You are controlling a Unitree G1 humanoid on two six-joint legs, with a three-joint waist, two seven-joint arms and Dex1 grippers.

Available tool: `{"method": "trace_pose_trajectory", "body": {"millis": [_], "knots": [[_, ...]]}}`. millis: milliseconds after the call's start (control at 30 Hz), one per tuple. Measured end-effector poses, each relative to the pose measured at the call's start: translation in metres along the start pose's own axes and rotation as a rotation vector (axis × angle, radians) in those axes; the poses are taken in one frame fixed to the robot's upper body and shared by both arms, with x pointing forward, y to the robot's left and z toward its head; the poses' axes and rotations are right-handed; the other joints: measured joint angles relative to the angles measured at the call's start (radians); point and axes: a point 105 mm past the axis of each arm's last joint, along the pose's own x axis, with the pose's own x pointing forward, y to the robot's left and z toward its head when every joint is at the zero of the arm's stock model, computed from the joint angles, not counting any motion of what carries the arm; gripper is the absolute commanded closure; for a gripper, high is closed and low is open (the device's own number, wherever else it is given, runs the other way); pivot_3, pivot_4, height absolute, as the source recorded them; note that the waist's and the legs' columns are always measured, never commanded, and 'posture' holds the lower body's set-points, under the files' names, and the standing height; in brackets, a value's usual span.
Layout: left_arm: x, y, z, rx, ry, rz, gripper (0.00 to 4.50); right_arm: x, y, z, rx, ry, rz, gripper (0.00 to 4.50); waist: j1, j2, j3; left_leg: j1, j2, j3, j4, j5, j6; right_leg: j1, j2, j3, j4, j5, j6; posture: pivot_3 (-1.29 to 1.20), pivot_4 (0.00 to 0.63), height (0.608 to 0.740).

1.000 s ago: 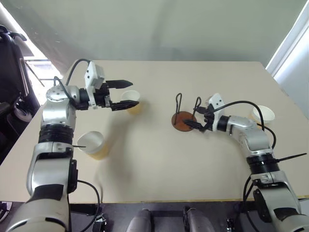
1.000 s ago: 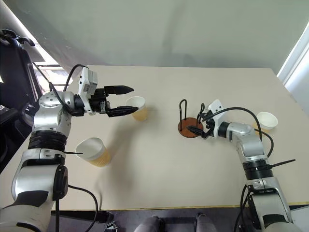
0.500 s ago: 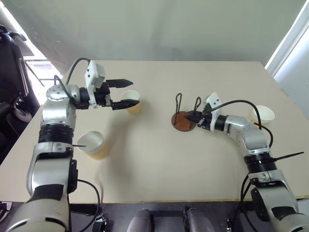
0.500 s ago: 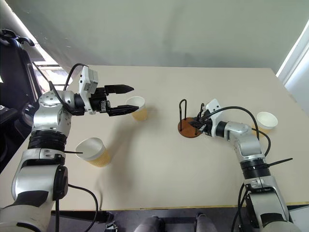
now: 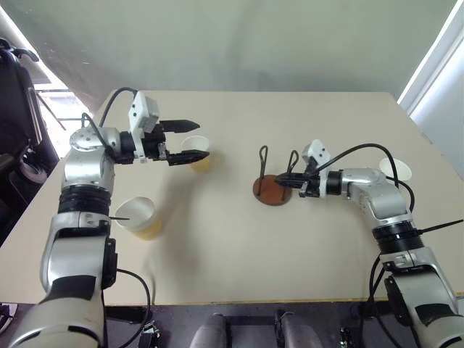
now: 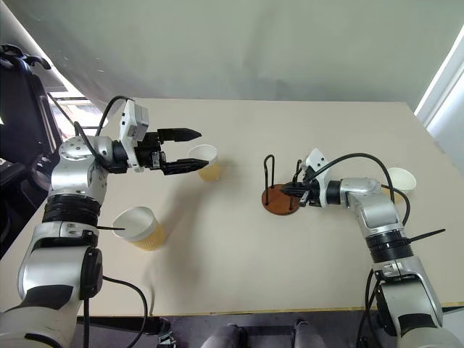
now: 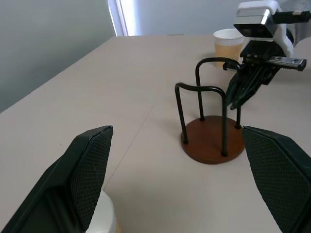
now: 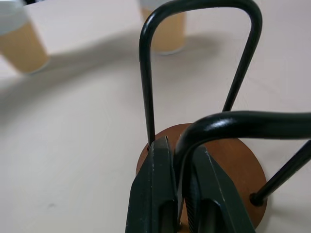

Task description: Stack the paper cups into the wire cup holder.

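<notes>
Wire cup holder (image 5: 272,181) upright, loops rising; right gripper (image 5: 291,179) clamped on one loop; left gripper (image 5: 192,139) spread.

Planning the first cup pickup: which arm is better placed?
Left. Its open left gripper hovers at a paper cup, while the right gripper is shut on the wire cup holder.

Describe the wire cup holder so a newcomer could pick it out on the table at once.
On the beige table, look right of the middle, where the right claw is shut on a thin wire loop. That loop belongs to the wire cup holder: a small round rust-brown disc with two dark wire arches standing on it. Everything else on the table is a paper cup; this alone is brown, wiry and empty.
</notes>
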Motion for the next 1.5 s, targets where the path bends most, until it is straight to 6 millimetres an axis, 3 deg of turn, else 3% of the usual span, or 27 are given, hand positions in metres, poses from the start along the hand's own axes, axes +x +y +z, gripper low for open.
{"method": "trace_pose_trajectory", "body": {"millis": [300,1033,1400,1433,1500], "knots": [[-0.001,0.0,-0.003,0.002,0.005,-0.004,0.0,0.002,0.002,0.013,-0.036,-0.007,0.063,4.46,0.0,0.0,0.0,-0.001,0.0,0.0,-0.001,0.0,0.0,-0.001,0.0,0.0,0.0,0.0,0.0,0.0,0.15,0.74],[-0.002,0.004,-0.002,-0.002,0.002,0.007,0.0,0.008,0.005,0.017,-0.078,-0.021,0.123,4.46,-0.001,0.0,0.0,-0.001,0.0,0.0,-0.001,0.0,0.0,-0.002,0.0,0.0,0.0,0.0,-0.001,0.0,0.15,0.74],[-0.002,0.004,-0.002,0.001,0.001,0.006,0.0,0.006,0.007,0.006,-0.099,0.038,0.164,4.46,-0.001,0.0,0.0,-0.001,0.0,0.0,-0.001,0.0,0.0,-0.002,0.0,0.0,0.001,0.0,-0.001,0.0,0.15,0.74],[-0.002,0.004,-0.002,0.001,0.001,0.006,0.0,0.007,0.007,0.006,-0.101,0.04,0.167,3.94,-0.001,0.0,0.0,-0.001,0.0,0.0,-0.001,0.0,0.0,-0.002,0.0,0.0,0.001,0.0,-0.001,0.0,0.15,0.74],[-0.002,0.004,-0.002,0.0,0.001,0.007,0.0,0.007,0.008,0.006,-0.104,0.04,0.168,3.43,-0.001,0.0,0.0,-0.001,0.0,0.0,-0.001,0.0,0.0,-0.002,0.0,0.0,0.001,0.0,-0.001,0.0,0.15,0.74]]}}
